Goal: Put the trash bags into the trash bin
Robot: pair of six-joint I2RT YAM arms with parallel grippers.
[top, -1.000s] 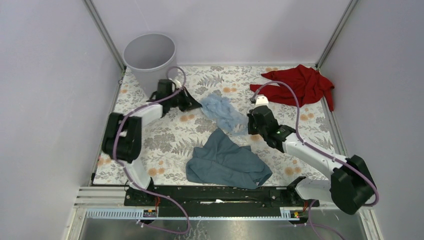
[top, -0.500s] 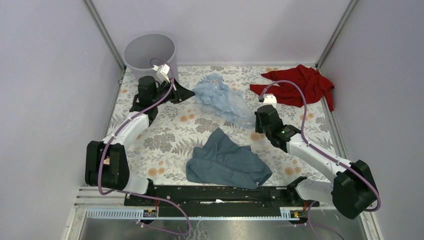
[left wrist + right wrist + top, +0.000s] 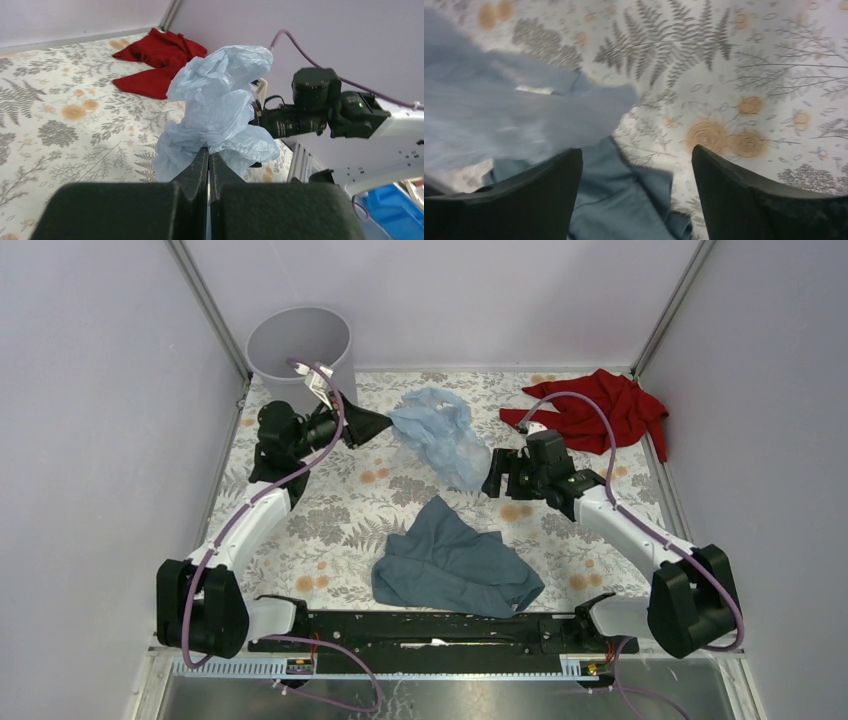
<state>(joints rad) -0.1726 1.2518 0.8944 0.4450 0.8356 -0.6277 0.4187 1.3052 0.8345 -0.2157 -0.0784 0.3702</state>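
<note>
The trash bag (image 3: 437, 433), a pale-blue crinkly plastic bunch, is pinched at its left end by my left gripper (image 3: 388, 424), which is shut on it. The trash bin (image 3: 268, 372), round and light grey, stands in the far left corner just behind that gripper. In the left wrist view the bag (image 3: 220, 107) billows up from the shut fingertips of my left gripper (image 3: 208, 150). My right gripper (image 3: 493, 473) stands open just right of the bag's lower end and holds nothing. Its wrist view shows the right gripper (image 3: 636, 155) spread wide, with the blurred bag (image 3: 499, 117) at the left.
A slate-blue cloth (image 3: 455, 565) lies crumpled at the near middle of the floral table and shows below the right fingers (image 3: 624, 205). A red cloth (image 3: 595, 410) lies at the far right corner. Purple walls close in the sides and back.
My right gripper has opened and let go of the bag's lower end. My left gripper, still shut on the bag, has moved up and back toward the bin.
</note>
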